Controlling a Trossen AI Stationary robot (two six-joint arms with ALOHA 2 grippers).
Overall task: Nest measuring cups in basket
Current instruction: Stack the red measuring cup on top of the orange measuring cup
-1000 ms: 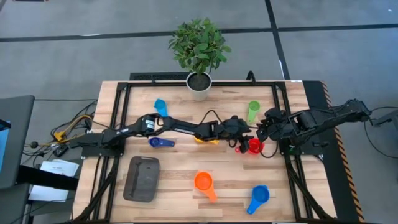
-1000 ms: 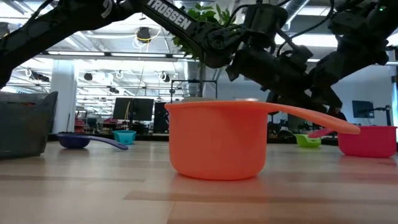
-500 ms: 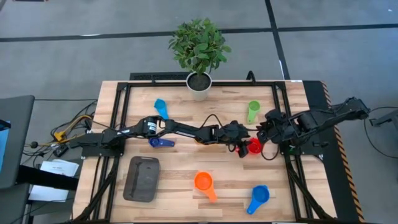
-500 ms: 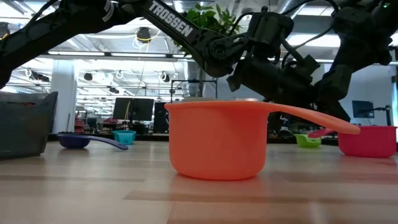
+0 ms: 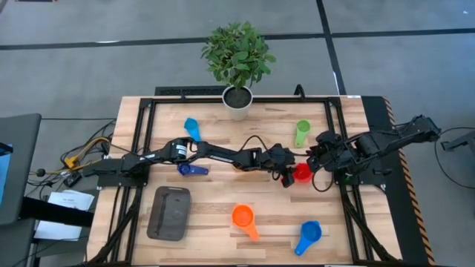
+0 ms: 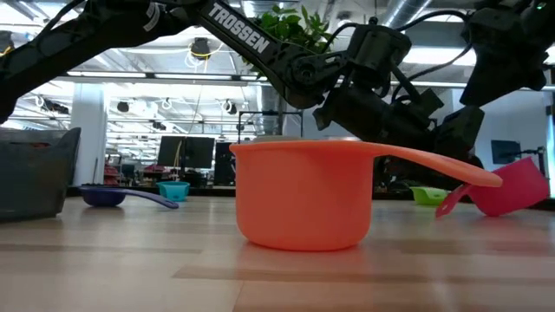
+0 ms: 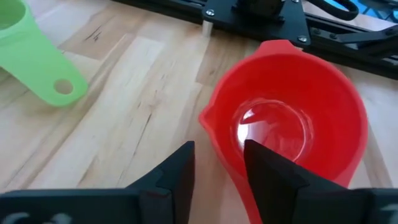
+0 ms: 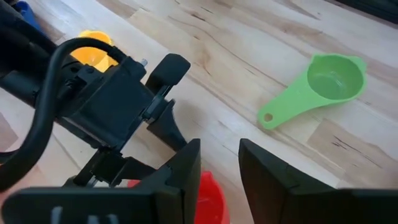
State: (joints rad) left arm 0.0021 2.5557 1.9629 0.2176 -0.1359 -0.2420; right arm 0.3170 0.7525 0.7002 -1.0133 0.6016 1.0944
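The red cup (image 5: 302, 173) sits right of the table's middle. In the low view the red cup (image 6: 513, 186) is tilted. My left gripper (image 5: 288, 176) reaches across from the left and is closing on it. The left wrist view looks into the red bowl (image 7: 292, 118) just past my left gripper (image 7: 219, 155). My right gripper (image 5: 315, 165) hovers just right of the cup and touches nothing. In its wrist view my right gripper (image 8: 219, 146) has its fingers slightly apart, with the red cup (image 8: 210, 199) below. The dark grey basket (image 5: 168, 213) lies near left. My left gripper has its two fingers still apart at the red cup's handle (image 7: 239, 199), close to the bowl. It comes slanting down from the table's left, along the handle. The cup is tilted: the bowl's right side is raised and the handle's free end (image 6: 444, 208) dips toward the table.
The other cups lie on the table: orange (image 5: 243, 216), medium blue (image 5: 308, 233), green (image 5: 301, 132), light blue (image 5: 191, 127), dark blue (image 5: 191, 169), and yellow (image 8: 93, 53) beneath the left arm. A white plant pot (image 5: 237, 100) stands at the far edge. Black frame rails cross the table.
My left gripper has moved toward the near edge and down onto the red cup's handle. The cup stood flat a second ago. It has tipped, with the bowl's right side raised and the handle end lowered. My right gripper has stayed still.
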